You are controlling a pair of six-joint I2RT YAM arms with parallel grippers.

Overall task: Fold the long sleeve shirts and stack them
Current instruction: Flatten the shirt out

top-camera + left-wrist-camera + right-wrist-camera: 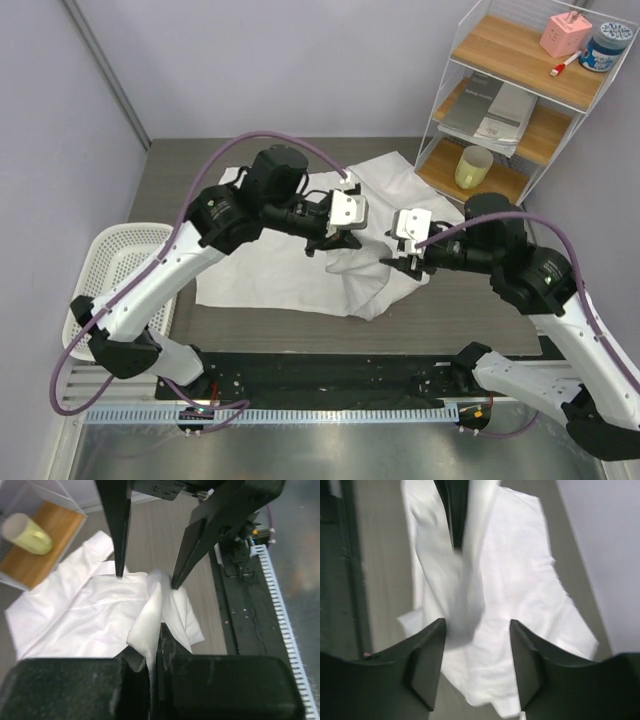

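Plainly, the left end effector (335,240) pinches a raised fold of the shirt (270,270), and the right end effector (398,258) gapes just beside it.

White, thin and creased, the shirt lies spread across the middle of the desk (190,160). Its near right part is pulled up into a peak clamped between the left fingers, while the right fingers stand apart with their tips close to that peak. The desk is dark grey woodgrain with a black strip (330,375) along its near edge. A white basket (110,260) sits at the left. At the far right, a wire shelf (520,130) with wooden boards holds a yellow cup (473,167) and booklets (500,110). Pale lilac walls stand behind and to the left.
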